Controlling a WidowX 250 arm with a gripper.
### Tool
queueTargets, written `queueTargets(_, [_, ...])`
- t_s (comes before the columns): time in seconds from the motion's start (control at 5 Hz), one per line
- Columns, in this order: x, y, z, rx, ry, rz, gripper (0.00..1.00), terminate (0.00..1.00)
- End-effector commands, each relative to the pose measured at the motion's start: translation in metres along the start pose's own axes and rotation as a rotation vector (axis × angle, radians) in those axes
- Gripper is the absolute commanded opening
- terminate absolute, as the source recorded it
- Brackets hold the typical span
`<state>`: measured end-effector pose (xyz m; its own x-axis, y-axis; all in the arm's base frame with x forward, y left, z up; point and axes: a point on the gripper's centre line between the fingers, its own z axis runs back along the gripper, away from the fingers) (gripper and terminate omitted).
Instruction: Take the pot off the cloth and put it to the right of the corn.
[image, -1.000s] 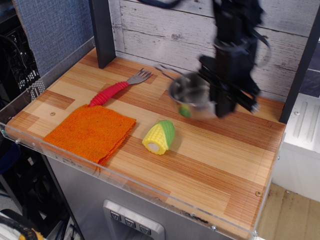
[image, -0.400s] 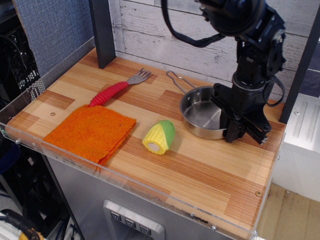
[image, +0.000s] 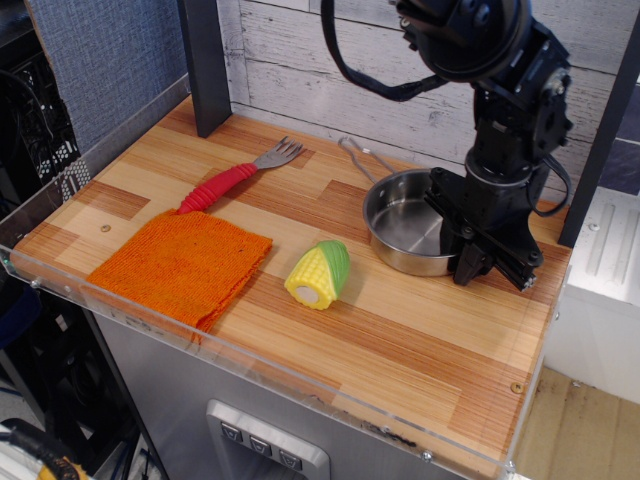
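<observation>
The shiny steel pot (image: 405, 222) stands on the wooden table to the right of the corn (image: 320, 272), with its wire handle pointing to the back left. The corn lies on its side, its yellow end toward the front. The orange cloth (image: 182, 264) lies flat and bare at the front left. My black gripper (image: 463, 252) is lowered onto the pot's right rim; the jaws look closed across the rim, one finger inside and one outside.
A fork with a red handle (image: 236, 178) lies behind the cloth. A black post (image: 205, 65) stands at the back left, and another is at the right edge. A clear plastic lip (image: 300, 385) runs along the table's front.
The gripper carried the pot down from the air onto the table right of the corn. In the last half second the pot and gripper shifted slightly to the right.
</observation>
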<state>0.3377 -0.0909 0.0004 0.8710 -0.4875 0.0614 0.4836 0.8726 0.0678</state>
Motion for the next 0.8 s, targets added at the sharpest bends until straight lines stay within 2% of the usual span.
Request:
queueTargets(0.0, [-0.023, 0.005, 0.056, -0.040, -0.111, 0.076, 1.00, 0.00])
queueTargets(0.2, [-0.035, 0.023, 0.098, -0.088, -0.186, 0.174, 1.00, 0.00])
queueTargets(0.4, [-0.044, 0.031, 0.122, -0.088, -0.199, 0.244, 1.00, 0.00])
queueTargets(0.6, [-0.053, 0.040, 0.132, -0.048, -0.157, 0.374, 1.00, 0.00])
